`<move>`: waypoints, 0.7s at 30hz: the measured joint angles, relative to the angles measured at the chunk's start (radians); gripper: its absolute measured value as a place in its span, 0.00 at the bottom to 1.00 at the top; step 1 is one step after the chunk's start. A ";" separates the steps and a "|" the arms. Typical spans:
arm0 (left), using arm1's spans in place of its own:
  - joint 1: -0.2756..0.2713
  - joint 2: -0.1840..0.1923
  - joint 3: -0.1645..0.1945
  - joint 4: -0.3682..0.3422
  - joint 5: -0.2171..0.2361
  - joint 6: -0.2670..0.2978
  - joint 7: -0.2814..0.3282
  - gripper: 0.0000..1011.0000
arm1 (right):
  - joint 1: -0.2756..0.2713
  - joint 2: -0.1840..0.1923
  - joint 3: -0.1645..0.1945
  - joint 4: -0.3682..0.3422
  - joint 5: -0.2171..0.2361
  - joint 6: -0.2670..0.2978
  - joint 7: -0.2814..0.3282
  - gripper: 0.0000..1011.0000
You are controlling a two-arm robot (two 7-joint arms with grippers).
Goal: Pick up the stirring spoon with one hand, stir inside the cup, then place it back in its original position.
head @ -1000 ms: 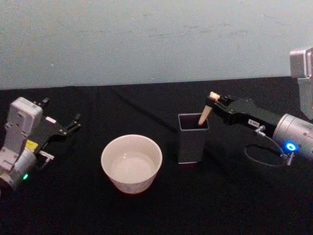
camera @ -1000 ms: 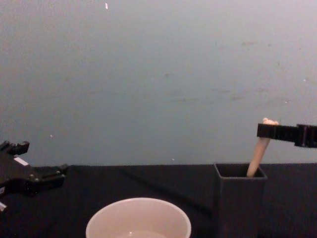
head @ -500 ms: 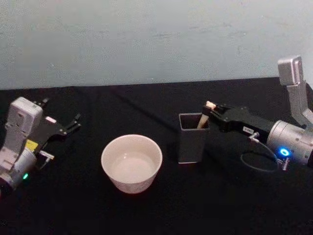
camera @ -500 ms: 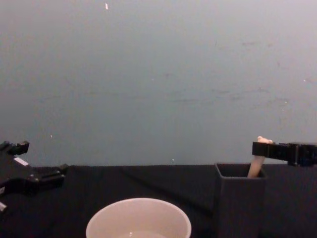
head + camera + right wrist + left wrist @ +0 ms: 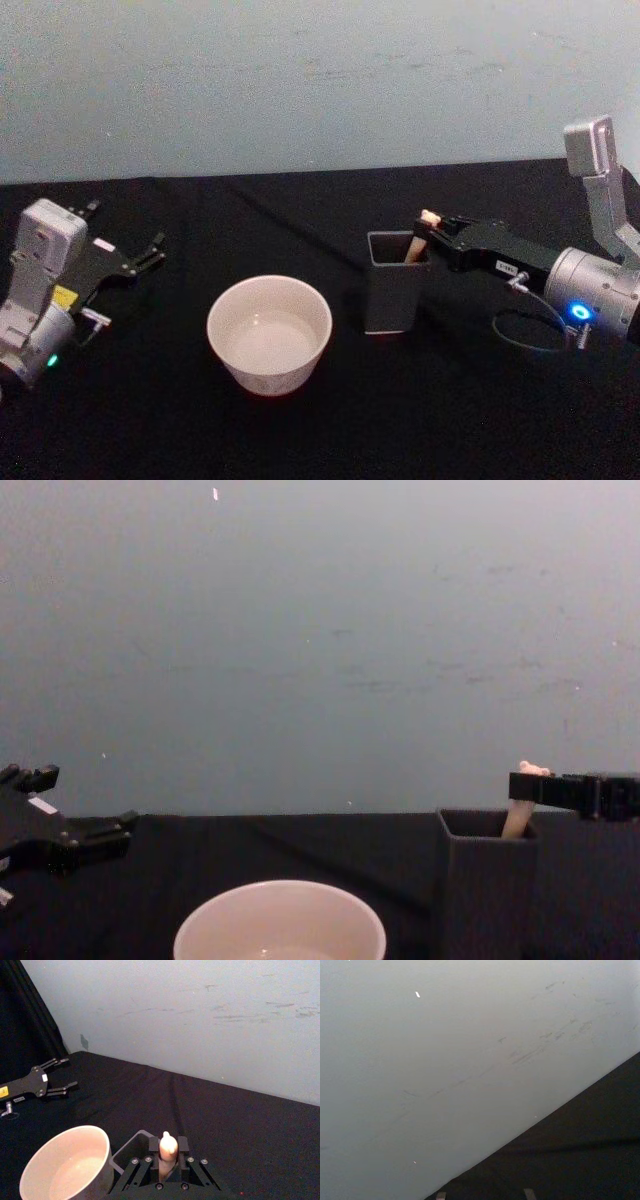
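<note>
The stirring spoon [image 5: 419, 240] stands in the dark grey square holder [image 5: 393, 290], its pale bear-head top [image 5: 168, 1143] poking above the rim. My right gripper [image 5: 429, 233] reaches in from the right and is shut on the spoon just below its top; in the chest view the black fingers [image 5: 545, 788] sit just above the holder's rim. The spoon's lower end is hidden inside the holder. The cream-white cup [image 5: 268, 332] sits left of the holder with a pale inside. My left gripper [image 5: 128, 226] rests open at the far left.
Black cloth covers the table [image 5: 330, 430], with a pale wall behind. A cable loop [image 5: 525, 330] hangs under the right wrist. There is bare cloth in front of the cup and holder and between the cup and the left gripper.
My right gripper has come down with the spoon, sinking it deeper into the holder, mostly in the first half second. The left arm has stayed put.
</note>
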 joint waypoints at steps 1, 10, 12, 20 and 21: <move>0.000 0.000 0.000 0.000 0.000 0.000 0.000 0.99 | 0.000 0.000 0.000 0.000 0.000 0.000 0.000 0.21; 0.000 0.000 0.000 0.000 0.000 0.000 0.000 0.99 | -0.001 0.001 0.001 -0.002 0.003 -0.002 0.000 0.21; 0.000 0.000 0.000 0.000 0.000 0.000 0.000 0.99 | -0.001 0.001 0.001 -0.002 0.003 -0.002 0.000 0.24; 0.000 0.000 0.000 0.000 0.000 0.000 0.000 0.99 | -0.001 0.002 0.002 -0.003 0.004 -0.003 0.000 0.47; 0.000 0.000 0.000 0.000 0.000 0.000 0.000 0.99 | -0.001 0.002 0.002 -0.003 0.004 -0.003 0.000 0.52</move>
